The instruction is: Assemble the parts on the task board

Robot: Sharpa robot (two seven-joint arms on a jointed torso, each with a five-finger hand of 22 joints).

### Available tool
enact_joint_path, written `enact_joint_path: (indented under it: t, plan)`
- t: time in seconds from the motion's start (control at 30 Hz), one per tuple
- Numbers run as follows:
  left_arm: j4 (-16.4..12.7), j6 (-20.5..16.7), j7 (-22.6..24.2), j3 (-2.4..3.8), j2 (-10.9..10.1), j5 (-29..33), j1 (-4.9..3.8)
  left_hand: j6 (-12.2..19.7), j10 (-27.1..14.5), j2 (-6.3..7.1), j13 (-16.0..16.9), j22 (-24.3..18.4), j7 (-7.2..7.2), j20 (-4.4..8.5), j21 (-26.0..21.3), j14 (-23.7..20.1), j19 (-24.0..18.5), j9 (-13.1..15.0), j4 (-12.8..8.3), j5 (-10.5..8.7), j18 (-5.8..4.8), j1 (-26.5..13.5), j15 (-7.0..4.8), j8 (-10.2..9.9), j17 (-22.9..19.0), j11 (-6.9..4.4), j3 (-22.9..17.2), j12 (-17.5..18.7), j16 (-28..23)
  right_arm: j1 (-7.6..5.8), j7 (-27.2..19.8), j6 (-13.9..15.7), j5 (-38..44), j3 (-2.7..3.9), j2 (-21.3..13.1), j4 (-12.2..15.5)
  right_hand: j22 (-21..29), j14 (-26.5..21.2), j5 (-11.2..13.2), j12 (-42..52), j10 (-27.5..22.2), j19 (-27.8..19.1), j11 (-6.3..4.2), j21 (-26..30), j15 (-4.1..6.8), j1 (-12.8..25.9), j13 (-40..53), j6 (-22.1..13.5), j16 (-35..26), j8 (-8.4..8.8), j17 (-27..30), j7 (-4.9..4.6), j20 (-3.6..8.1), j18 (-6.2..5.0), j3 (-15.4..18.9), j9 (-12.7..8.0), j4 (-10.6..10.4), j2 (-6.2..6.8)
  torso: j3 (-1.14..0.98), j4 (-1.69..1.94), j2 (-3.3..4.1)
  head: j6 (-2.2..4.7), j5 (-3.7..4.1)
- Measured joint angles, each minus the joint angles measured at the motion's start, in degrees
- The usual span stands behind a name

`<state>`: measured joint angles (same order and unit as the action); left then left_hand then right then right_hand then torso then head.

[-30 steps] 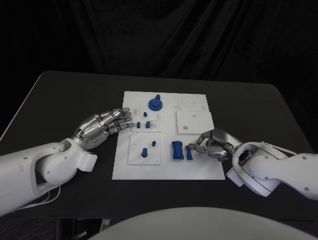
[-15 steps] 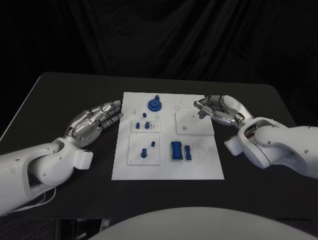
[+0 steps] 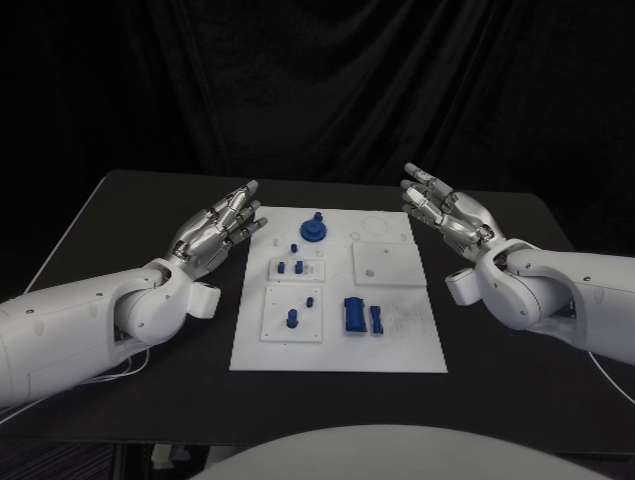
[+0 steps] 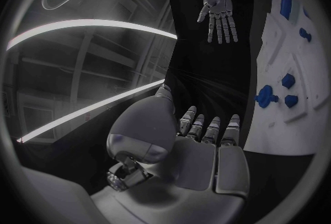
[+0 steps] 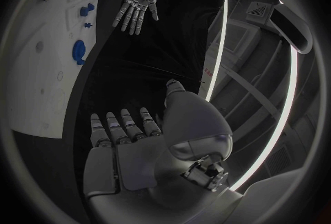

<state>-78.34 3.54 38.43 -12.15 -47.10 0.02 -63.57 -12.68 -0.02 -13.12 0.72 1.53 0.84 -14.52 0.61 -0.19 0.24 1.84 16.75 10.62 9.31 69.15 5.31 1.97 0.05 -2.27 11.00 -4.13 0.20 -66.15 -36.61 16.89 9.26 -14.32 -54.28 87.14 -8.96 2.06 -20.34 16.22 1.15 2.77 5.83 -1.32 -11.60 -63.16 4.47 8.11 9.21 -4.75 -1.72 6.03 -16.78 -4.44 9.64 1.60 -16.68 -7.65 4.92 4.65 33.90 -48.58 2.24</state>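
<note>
Centrally, the task board (image 3: 337, 340) is lying flat on the black table (image 3: 115, 200), its long side running away from the robot. Blue parts are sitting on it: a round knobbed piece (image 3: 313, 229) at the far end, a few small pegs (image 3: 291, 267) on a raised white tile left of middle, two more pegs (image 3: 300, 310) on the tile nearer the robot, and a chunky blue block (image 3: 355, 313) with a slimmer bar (image 3: 378, 318) just beside it, right of middle. Both of these are lying with their long axes pointing away from the robot, parallel to the board's long edge.

The left hand (image 3: 219, 229) is hovering beside the board's far left corner, fingers extended and apart, holding nothing. The right hand (image 3: 444, 208) is hanging off the far right corner, likewise spread and empty, palm facing inward. Each wrist view is showing the opposite hand across the board with fingers straight, which agrees.

The block and bar look like the loose pieces still needing seating, though that is a judgement. They are lying toward the robot and inward from the right hand, which seems nearer to them than the left. A reach would mean drawing that hand back along the board's right edge and pinching across the bar's short width.
</note>
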Motion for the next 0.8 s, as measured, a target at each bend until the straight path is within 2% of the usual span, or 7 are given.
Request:
enact_joint_path:
  t: [0.2,0.27,0.33,0.4,0.43,0.53,0.8]
  plan:
    - [3.43,-1.27,0.19,0.04,2.37,-1.92,0.76,1.41,-0.06,-0.95,-0.12,-1.44,1.84,3.18,-0.22,0.21,-0.29,-0.27,0.01,-0.95,0.00,0.95,-0.81,-0.20,0.00,-1.70,2.98,1.32,0.00,2.47,-1.56,-3.00,-2.35,0.09,1.34,-3.05,1.09,-0.44,-0.32,-0.08,-0.02,-0.41,-0.01,0.00,0.44,-0.79,-1.10,0.14,-0.98,0.26,0.32,-0.15,0.00,0.00,0.89,0.00,0.01,-0.80,-0.42,-0.98,-2.13,0.84,-1.81]
    - [4.07,-1.46,0.19,0.03,2.94,-2.34,1.10,1.62,-0.06,-0.96,-0.17,-1.46,2.04,3.95,-0.22,0.22,-0.24,-0.30,-0.02,-1.17,0.00,0.93,-1.12,-0.23,0.00,-1.70,3.29,1.44,0.00,3.22,-1.72,-3.44,-2.68,0.00,1.55,-3.84,1.79,-0.93,1.08,-1.46,-0.36,-1.03,-0.49,0.33,1.29,1.65,-2.20,-0.22,-1.67,1.55,0.73,-1.91,1.26,0.80,0.38,-0.47,1.33,-0.82,-0.56,-1.22,-2.64,0.99,-2.11]
    - [3.93,-1.47,0.09,0.05,2.92,-2.37,1.06,2.16,-0.03,-0.50,-0.34,-1.47,1.70,5.02,-0.21,0.18,-0.26,-0.66,-0.94,-1.86,0.00,-3.01,-2.25,-0.78,0.00,-1.31,2.67,2.17,0.00,3.23,-1.70,-3.43,-2.71,-0.06,1.46,-3.79,4.02,-1.92,7.05,-6.08,-1.01,-2.53,-4.56,1.11,4.50,21.09,-4.08,-2.60,-3.98,4.24,1.53,-5.46,6.13,3.68,-2.81,-1.38,6.17,1.12,-0.58,-1.24,-2.66,1.02,-2.09]
    - [3.81,-1.53,-0.01,0.15,2.74,-2.35,1.05,2.96,-0.06,0.61,-0.44,-1.48,0.90,5.81,-0.22,0.21,-0.21,-0.98,-2.13,-2.56,0.00,-8.41,-3.11,-0.92,0.01,-0.20,1.47,2.71,0.00,3.15,-1.65,-3.32,-2.71,0.34,1.59,-3.66,7.44,-2.05,11.41,-9.40,-1.11,-2.73,-5.61,1.12,7.38,34.79,-4.39,-7.02,-8.45,4.55,1.63,-5.95,9.62,4.04,-6.79,-1.47,9.66,4.76,-0.58,-1.23,-2.58,1.13,-2.05]
    - [3.74,-1.68,-0.09,0.29,2.61,-2.32,1.05,3.29,-0.05,1.11,-0.46,-1.48,0.57,6.19,-0.21,0.15,-0.21,-1.10,-2.69,-2.91,-0.06,-10.92,-3.43,-1.21,0.01,0.19,0.91,2.88,0.00,3.08,-1.63,-3.19,-2.72,0.71,1.78,-3.52,7.48,-2.06,12.91,-10.54,-1.14,-2.75,-5.63,1.12,9.99,39.59,-4.40,-7.60,-8.87,4.55,1.64,-5.99,10.84,4.04,-8.45,-1.48,10.88,6.55,-0.58,-1.23,-2.54,1.27,-2.02]
    - [3.03,-2.53,-0.36,0.87,2.54,-2.24,1.13,4.32,-0.11,2.52,-0.52,-1.48,-0.05,7.14,-0.21,0.11,-0.25,-1.40,-4.22,-3.83,-1.39,-17.75,-4.00,-1.26,0.02,0.78,-0.61,3.31,0.00,3.12,-1.50,-2.45,-2.83,1.79,2.38,-3.10,7.50,-2.06,18.12,-15.63,-1.14,-2.76,-5.63,1.11,11.31,49.83,-4.42,-7.90,-9.01,4.55,1.66,-6.05,16.13,4.04,-9.58,-1.52,16.03,7.50,-0.76,-1.32,-2.47,2.13,-2.02]
    - [-0.72,-9.29,-1.65,4.03,2.55,-2.04,1.69,6.53,0.13,5.52,-0.62,-1.47,-0.54,9.03,-0.43,0.31,-0.20,-1.67,-7.61,-6.88,-3.20,-32.31,-4.61,-1.48,0.03,1.60,-3.70,3.60,0.00,4.26,-0.07,4.16,-4.07,7.34,5.39,-0.84,7.51,-2.06,20.14,-16.02,-1.14,-2.75,-5.63,1.11,11.31,62.60,-4.42,-7.90,-9.01,4.55,1.67,-6.05,16.50,4.03,-9.59,-1.55,16.46,7.63,-2.15,-2.43,-2.51,7.28,-2.09]
